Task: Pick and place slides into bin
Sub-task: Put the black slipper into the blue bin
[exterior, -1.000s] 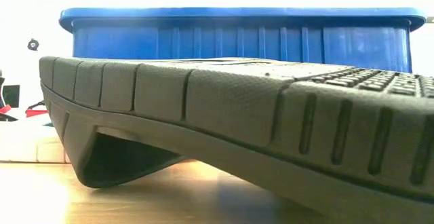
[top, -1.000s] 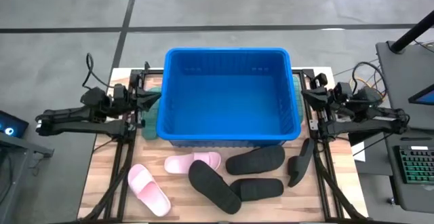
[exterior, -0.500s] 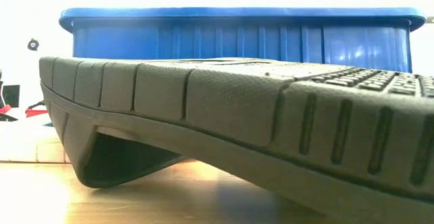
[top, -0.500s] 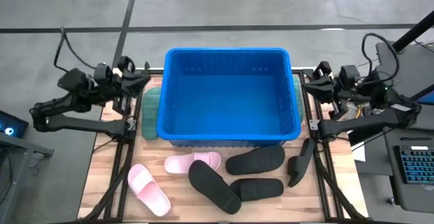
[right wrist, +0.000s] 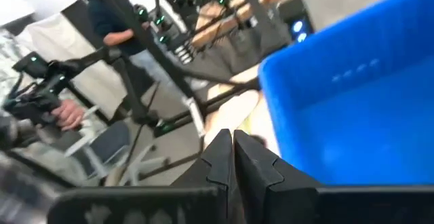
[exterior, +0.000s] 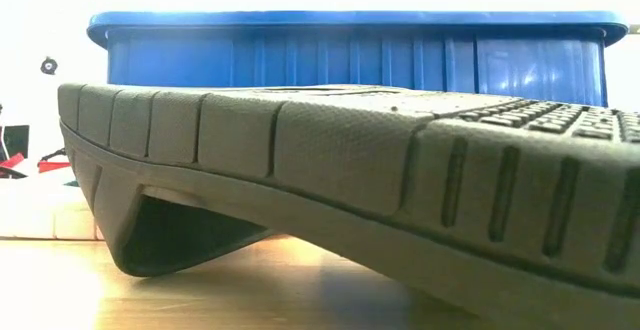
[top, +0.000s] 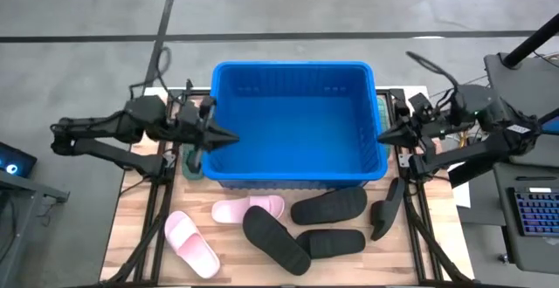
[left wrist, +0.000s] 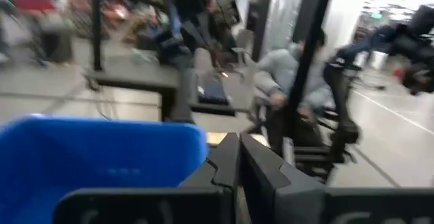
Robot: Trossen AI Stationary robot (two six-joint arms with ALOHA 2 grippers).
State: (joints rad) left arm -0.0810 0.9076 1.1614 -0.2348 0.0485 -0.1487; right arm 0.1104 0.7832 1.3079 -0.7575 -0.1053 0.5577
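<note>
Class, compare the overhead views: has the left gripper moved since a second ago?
Yes. The left gripper has swung inward toward the blue bin and now sits over its left rim.

One blue bin (top: pixel 293 122) sits at the centre of the surface (top: pixel 140 236).

Eight slides show in the high view, in three colours:

- Two light pink ones: one (top: pixel 248 209) at about six o'clock from the bin, the other (top: pixel 191 243) at about seven.
- Four black ones: two (top: pixel 328 205) (top: pixel 331 242) at about five o'clock, one (top: pixel 275 240) at six, and one (top: pixel 387 208) on its edge at four.
- Two sage green slides peek out at the bin's nine o'clock and three o'clock sides.

Two arms show, each with one claw: the left claw (top: pixel 229 137) and the right claw (top: pixel 381 137).
</note>
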